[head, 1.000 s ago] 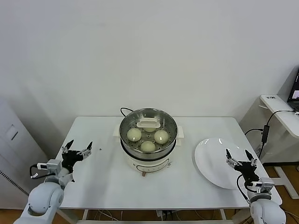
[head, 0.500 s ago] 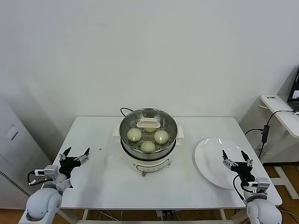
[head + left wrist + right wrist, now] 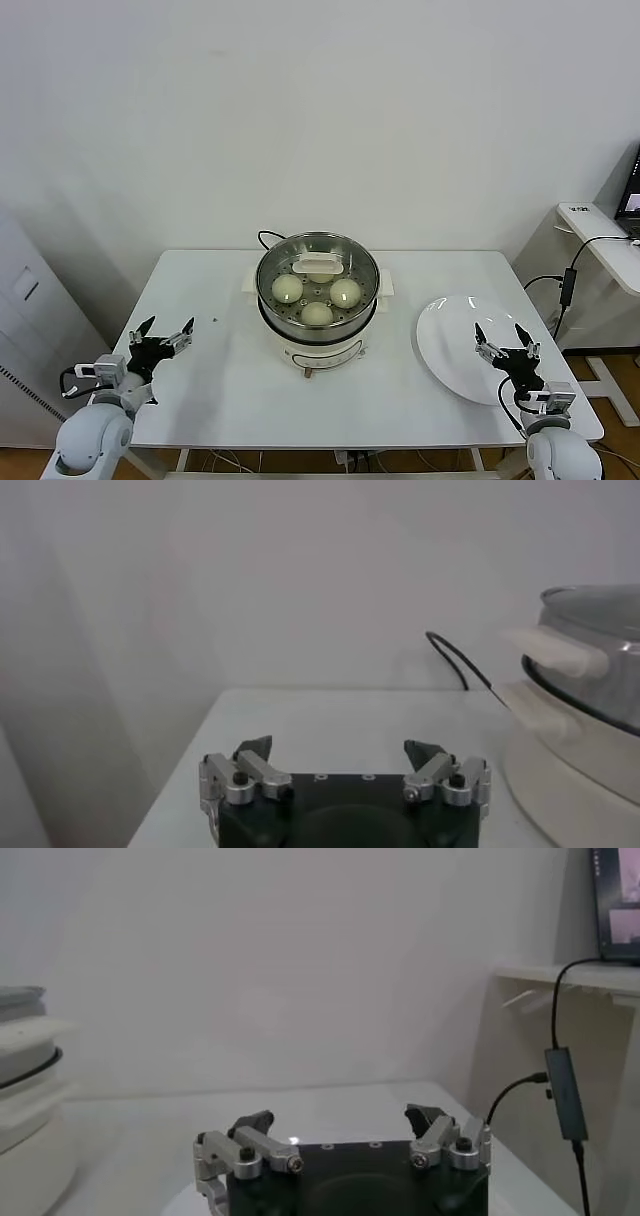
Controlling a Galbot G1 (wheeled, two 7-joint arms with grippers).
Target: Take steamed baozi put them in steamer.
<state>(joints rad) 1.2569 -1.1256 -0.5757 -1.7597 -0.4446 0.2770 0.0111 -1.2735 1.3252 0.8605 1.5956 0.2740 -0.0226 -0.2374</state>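
Observation:
The steamer, a shiny steel pot on a white base, stands mid-table with a glass lid and cream handle on top. Three steamed baozi show through the lid, and another is partly hidden beneath the handle. My left gripper hovers open and empty near the table's front left; its wrist view shows its spread fingers with the steamer off to one side. My right gripper is open and empty over the white plate, and its own view shows nothing between the fingers.
A black cord runs behind the steamer. A side desk with a laptop and a hanging cable adapter stands right of the table. A grey cabinet is at the left.
The left gripper has sunk a little and the right one has shifted slightly left, and both then held still. Both stayed open. The steamer, lid and buns have not moved.

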